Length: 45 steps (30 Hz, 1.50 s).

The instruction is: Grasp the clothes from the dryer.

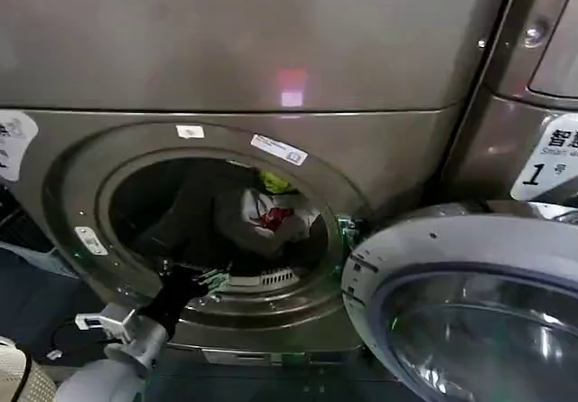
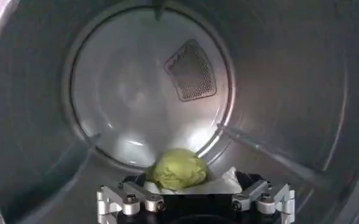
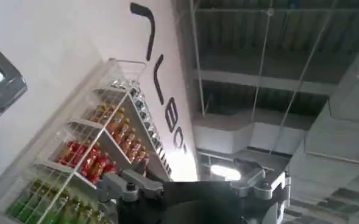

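Observation:
The dryer is the large bronze-grey machine in front of me, its round porthole open. The clothes lie inside the porthole: a white-grey garment with a red mark and a yellow-green garment above it. My left arm reaches in over the lower rim. In the left wrist view the left gripper is open at the clothes, with the yellow-green ball and white fabric showing between its fingertips. The right gripper is parked away, pointing up toward a ceiling.
The dryer's round door stands swung open at the lower right, close to the porthole. A neighbouring machine with a white label marked 1 is at the right. Inside, the steel drum has a vent grille on its back wall.

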Tool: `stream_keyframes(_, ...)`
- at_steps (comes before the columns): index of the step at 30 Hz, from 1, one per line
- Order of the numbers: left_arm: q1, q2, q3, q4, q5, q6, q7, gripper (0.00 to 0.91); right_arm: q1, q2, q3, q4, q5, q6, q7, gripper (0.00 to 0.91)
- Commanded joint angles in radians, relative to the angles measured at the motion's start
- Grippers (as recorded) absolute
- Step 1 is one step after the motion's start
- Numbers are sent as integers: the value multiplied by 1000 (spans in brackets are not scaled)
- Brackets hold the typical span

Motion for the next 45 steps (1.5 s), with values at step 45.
stream_keyframes(45, -806, -89, 242, 757, 1185, -270, 977, 907, -98, 28, 69, 48, -4, 11, -23, 907)
